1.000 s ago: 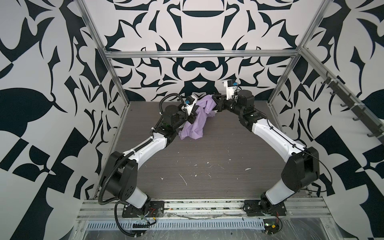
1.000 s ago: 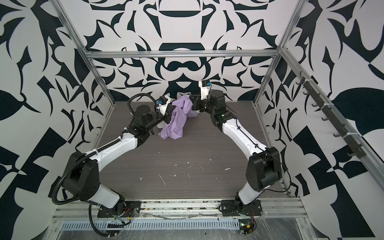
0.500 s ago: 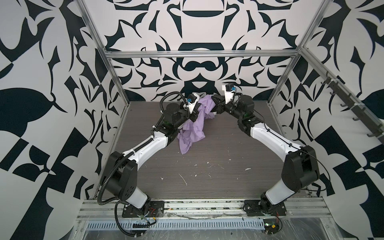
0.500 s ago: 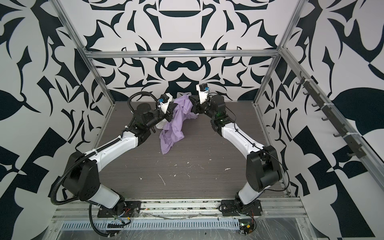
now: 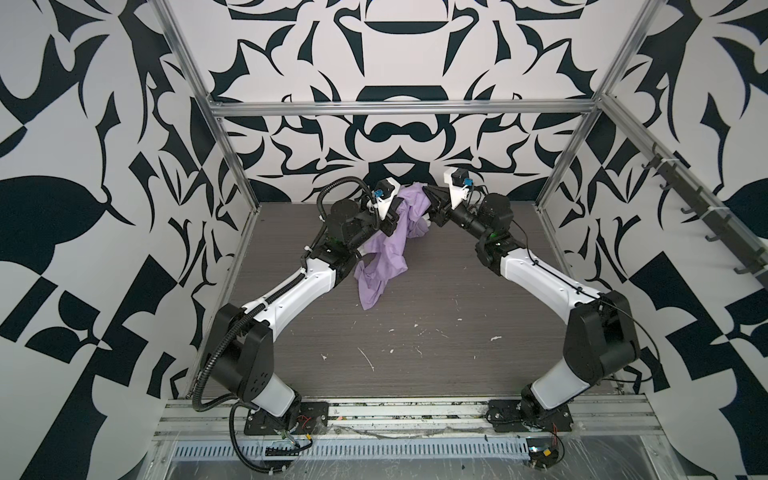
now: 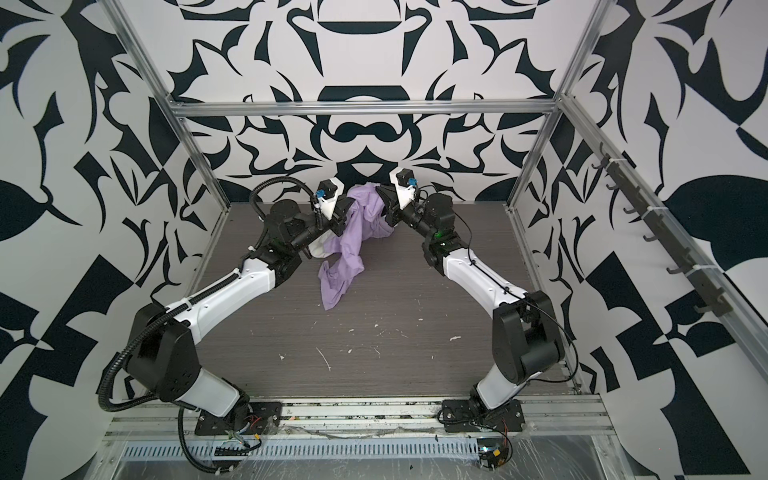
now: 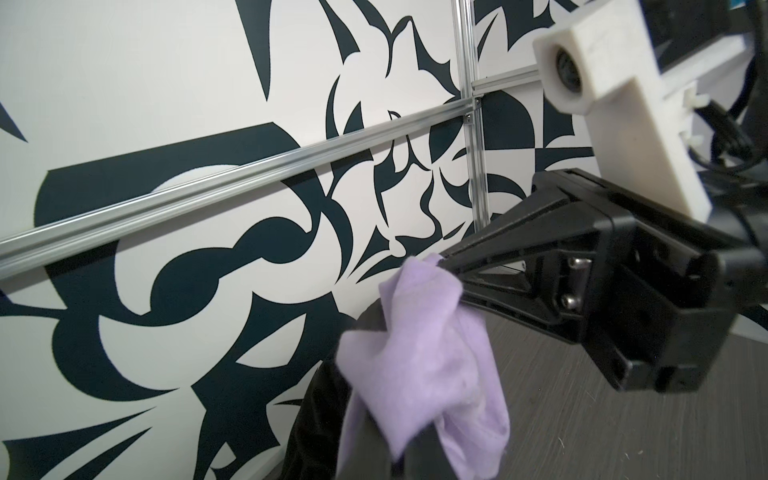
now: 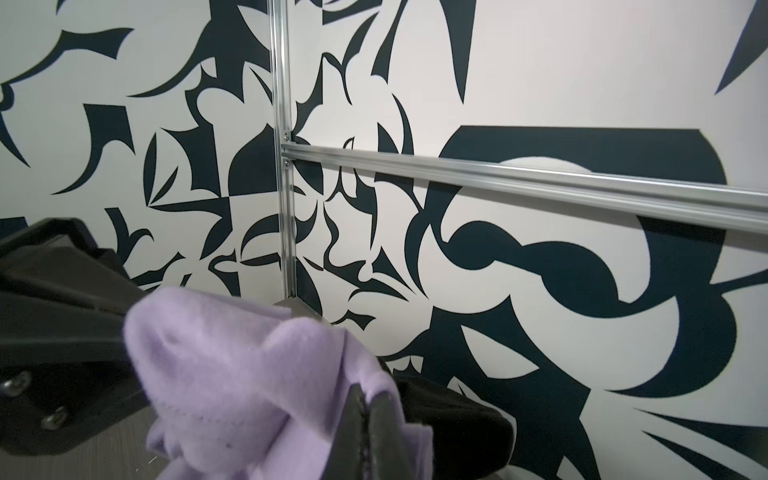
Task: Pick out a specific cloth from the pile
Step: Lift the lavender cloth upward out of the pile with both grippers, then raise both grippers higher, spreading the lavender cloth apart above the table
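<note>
well, closest to me a metal rail carries the feet of both arms, and beyond it the grey table is flecked with white scraps. further in, the left arm and the right arm lean toward the middle and meet high over the far end of the table. between them hangs the cloth, lavender, bunched at the top and trailing down in a long twisted tail on the left arm's side. whether the tail's tip rests on the table or hangs just clear of it i cannot tell from here.

the right gripper has its jaws pressed together on a bunched corner of the cloth, plain in the left wrist view. the left gripper is closed as well. it seems to pinch the cloth's other upper fold, though its tips are buried in fabric in every view.

under and behind the raised cloth lies the pile. a white garment peeks out beside the left arm's wrist, and a black garment sits low just behind the lavender. behind it all stands the black-and-white patterned back wall, crossed by an aluminium bar.
</note>
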